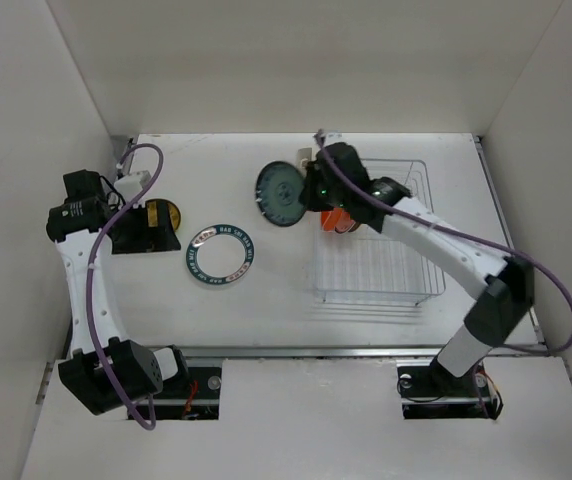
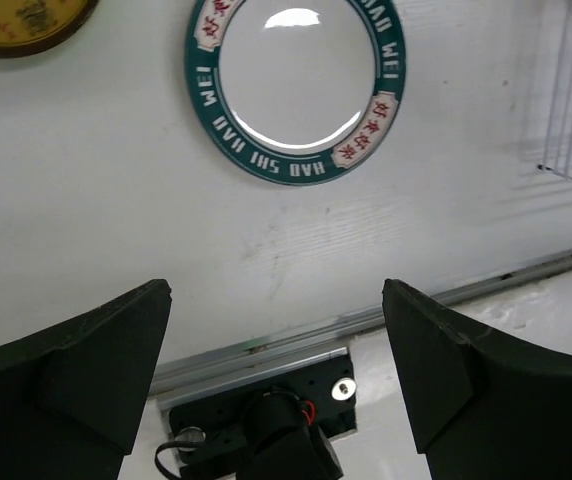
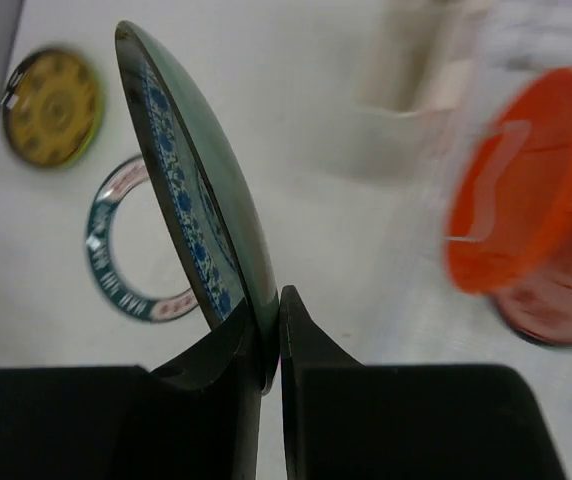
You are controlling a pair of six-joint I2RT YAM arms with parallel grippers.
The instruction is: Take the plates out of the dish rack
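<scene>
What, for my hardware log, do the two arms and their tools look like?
The left arm and right arm have white link shells with black joints and black bases. A purple cable loops loosely along each. A small green light glows at the right wrist. The left tool and right tool have matte black, wedge-shaped fingers, with no markings visible.

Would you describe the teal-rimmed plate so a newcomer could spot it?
Find the silver wire dish rack on the right. Left of it, flat on the white table, lies a round white plate; it alone has a lettered dark teal rim.
</scene>
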